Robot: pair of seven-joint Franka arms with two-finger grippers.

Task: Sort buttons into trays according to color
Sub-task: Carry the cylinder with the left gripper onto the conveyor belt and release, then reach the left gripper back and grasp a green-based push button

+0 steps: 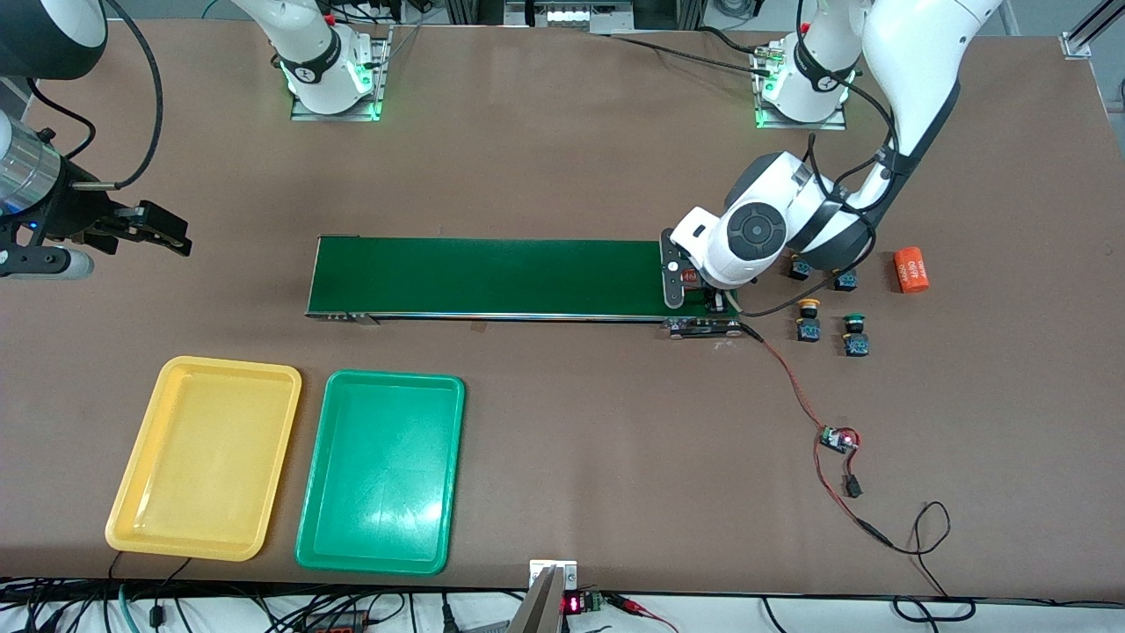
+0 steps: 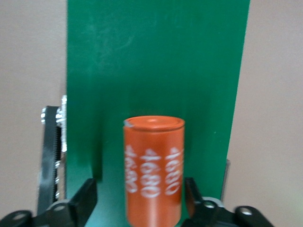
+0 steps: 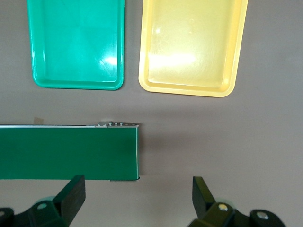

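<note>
Four buttons sit on the table toward the left arm's end. A yellow-capped button (image 1: pixel 808 320) and a green-capped button (image 1: pixel 854 335) are in plain sight. Two more buttons (image 1: pixel 798 268) (image 1: pixel 845 280) are partly hidden under the left arm. My left gripper (image 1: pixel 696 292) (image 2: pixel 140 195) is open over the belt's end, its fingers either side of an orange cylinder marked 4680 (image 2: pixel 154 170), with a gap at one finger. The yellow tray (image 1: pixel 204 457) (image 3: pixel 191 47) and green tray (image 1: pixel 380 470) (image 3: pixel 75 42) lie side by side nearer the front camera. My right gripper (image 1: pixel 167 230) (image 3: pixel 137 189) hangs open and empty above the table by the belt's other end.
A long dark-green conveyor belt (image 1: pixel 492 277) (image 2: pixel 156 71) (image 3: pixel 66 151) runs across the middle. A second orange cylinder (image 1: pixel 911 270) lies beside the buttons. A small circuit board (image 1: pixel 837 438) with red and black wires trails from the belt's end toward the front edge.
</note>
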